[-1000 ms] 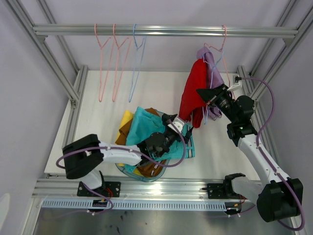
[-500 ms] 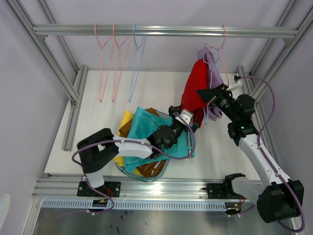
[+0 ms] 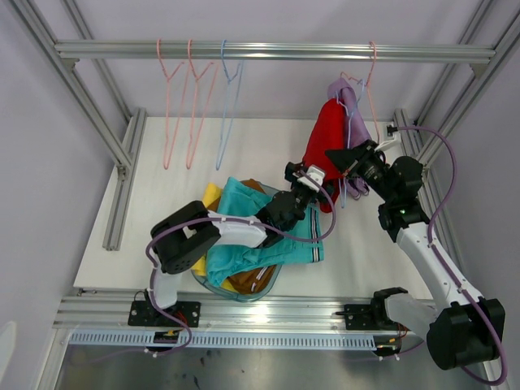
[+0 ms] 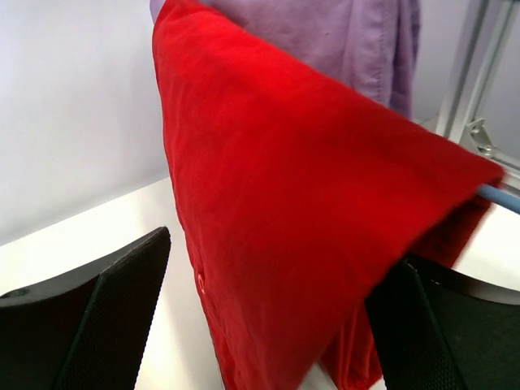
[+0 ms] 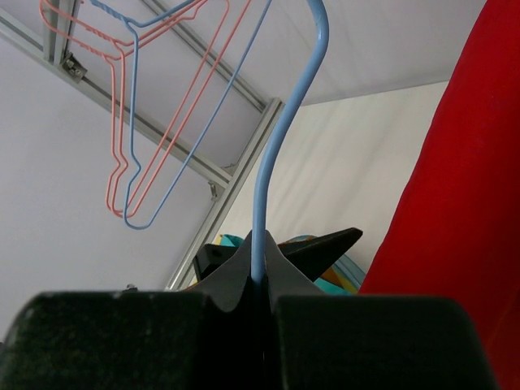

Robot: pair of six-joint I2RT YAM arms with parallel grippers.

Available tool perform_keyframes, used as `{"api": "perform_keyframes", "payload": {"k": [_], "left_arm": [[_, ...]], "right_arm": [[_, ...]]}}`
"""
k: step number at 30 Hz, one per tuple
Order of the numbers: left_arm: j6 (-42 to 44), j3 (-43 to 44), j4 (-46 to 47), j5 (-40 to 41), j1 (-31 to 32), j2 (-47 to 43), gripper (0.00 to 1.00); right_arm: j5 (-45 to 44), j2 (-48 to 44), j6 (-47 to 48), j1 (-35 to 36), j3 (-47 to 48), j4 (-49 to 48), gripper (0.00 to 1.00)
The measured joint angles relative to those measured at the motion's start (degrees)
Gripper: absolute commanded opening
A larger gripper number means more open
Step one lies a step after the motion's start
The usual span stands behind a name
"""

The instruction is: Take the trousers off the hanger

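The red trousers [image 3: 323, 146] hang folded over a blue hanger [image 5: 264, 195], with the lilac trousers [image 3: 353, 110] behind them on a pink hanger [image 3: 371, 73]. My right gripper [image 3: 348, 159] is shut on the blue hanger's wire, seen in the right wrist view [image 5: 260, 280]. My left gripper [image 3: 305, 176] is open, with its fingers [image 4: 97, 317] on either side of the red trousers [image 4: 284, 203], not closed on them. The lilac trousers [image 4: 325, 32] show above. The teal trousers [image 3: 256, 227], yellow trousers [image 3: 210, 197] and brown trousers [image 3: 248, 280] lie piled in a basket.
The clear basket [image 3: 213, 286] sits on the white table near the front middle. Two pink hangers [image 3: 180, 106] and a blue one [image 3: 226, 106] hang bare on the rail [image 3: 276, 52] at the left. Metal frame posts [image 3: 122, 154] stand at both sides.
My left gripper has moved up and to the right from over the basket to the lower part of the red trousers. The right arm and the hanger have stayed still.
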State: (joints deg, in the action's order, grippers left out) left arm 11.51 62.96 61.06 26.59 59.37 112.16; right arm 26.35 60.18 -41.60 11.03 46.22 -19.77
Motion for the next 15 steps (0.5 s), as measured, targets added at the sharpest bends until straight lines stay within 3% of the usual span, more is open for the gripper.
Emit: {"api": "perform_keyframes", "payload": {"k": [15], "left_arm": [[-2.9,8.3,-1.7,0.1,-2.7,4.0,0.96]], "right_arm": [[0.0,1.5,1.2,1.1,-1.0,-1.7,0.0]]}}
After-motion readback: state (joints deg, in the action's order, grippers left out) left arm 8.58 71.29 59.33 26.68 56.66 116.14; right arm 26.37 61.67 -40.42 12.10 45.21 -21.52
